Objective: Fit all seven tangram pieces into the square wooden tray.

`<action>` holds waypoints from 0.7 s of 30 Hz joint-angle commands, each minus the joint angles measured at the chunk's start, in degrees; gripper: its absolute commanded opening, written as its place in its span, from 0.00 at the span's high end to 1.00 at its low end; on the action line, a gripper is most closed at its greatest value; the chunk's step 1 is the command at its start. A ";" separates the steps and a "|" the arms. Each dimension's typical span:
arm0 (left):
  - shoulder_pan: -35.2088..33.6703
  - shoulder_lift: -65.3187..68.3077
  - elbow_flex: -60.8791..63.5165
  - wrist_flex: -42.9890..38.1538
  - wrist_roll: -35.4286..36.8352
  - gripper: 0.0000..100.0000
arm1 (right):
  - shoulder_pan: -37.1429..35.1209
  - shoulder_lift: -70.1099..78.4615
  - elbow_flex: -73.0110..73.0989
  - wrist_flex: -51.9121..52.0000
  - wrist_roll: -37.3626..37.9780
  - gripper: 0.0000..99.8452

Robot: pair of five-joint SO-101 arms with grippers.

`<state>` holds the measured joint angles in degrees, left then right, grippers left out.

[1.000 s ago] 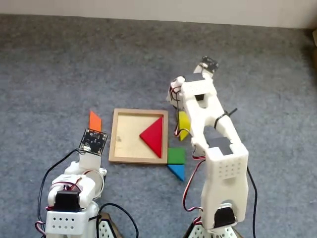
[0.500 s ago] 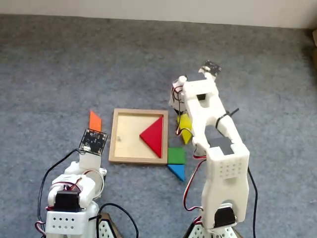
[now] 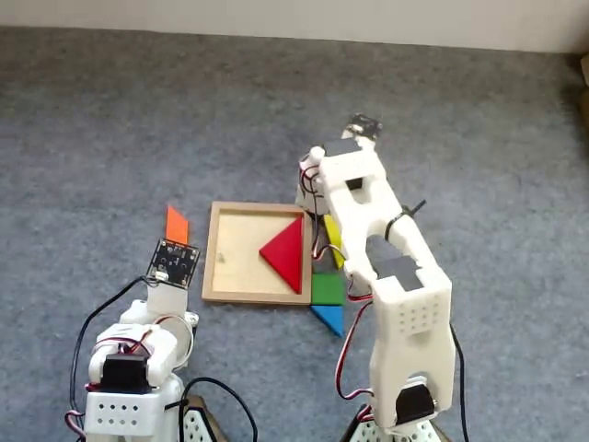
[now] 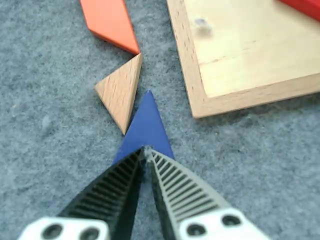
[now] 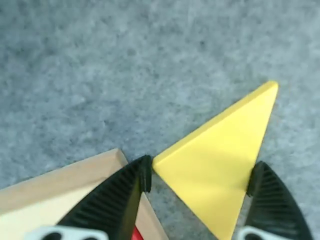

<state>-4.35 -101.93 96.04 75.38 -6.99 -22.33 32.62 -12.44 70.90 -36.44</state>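
The square wooden tray [image 3: 241, 267] lies mid-table with a red triangle [image 3: 287, 250] in its right half. My right gripper [image 5: 200, 174] is open around the yellow triangle [image 5: 220, 150], one finger at each side, just off the tray's corner [image 5: 95, 175]. A strip of the yellow triangle [image 3: 332, 236] shows under the right arm [image 3: 368, 212]. My left gripper [image 4: 145, 150] is shut, its tips over the base of a dark blue triangle [image 4: 146, 122]. Beside that lie a bare wooden triangle [image 4: 120, 92] and an orange parallelogram [image 4: 107, 20], left of the tray [image 4: 240, 55].
A green square [image 3: 328, 288] and a light blue triangle [image 3: 329, 318] lie against the tray's near right corner. The orange parallelogram [image 3: 177, 224] sits left of the tray. Grey carpet runs all around, with a pale wall edge at the far side.
The right arm has swung left toward the tray's far right corner, with the yellow triangle between its open fingers. The left arm has not moved.
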 commanded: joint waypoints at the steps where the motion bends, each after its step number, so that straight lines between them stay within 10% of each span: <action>1: 0.66 -2.42 1.10 0.26 -0.26 0.99 | 0.40 -1.19 -2.77 0.75 1.14 0.70; 21: 0.66 -2.42 1.10 0.26 -0.26 0.99 | 1.19 -1.27 -2.77 8.22 1.32 0.71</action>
<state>-4.35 -101.93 96.04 75.38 -6.99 -21.71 32.62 -12.44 78.11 -35.91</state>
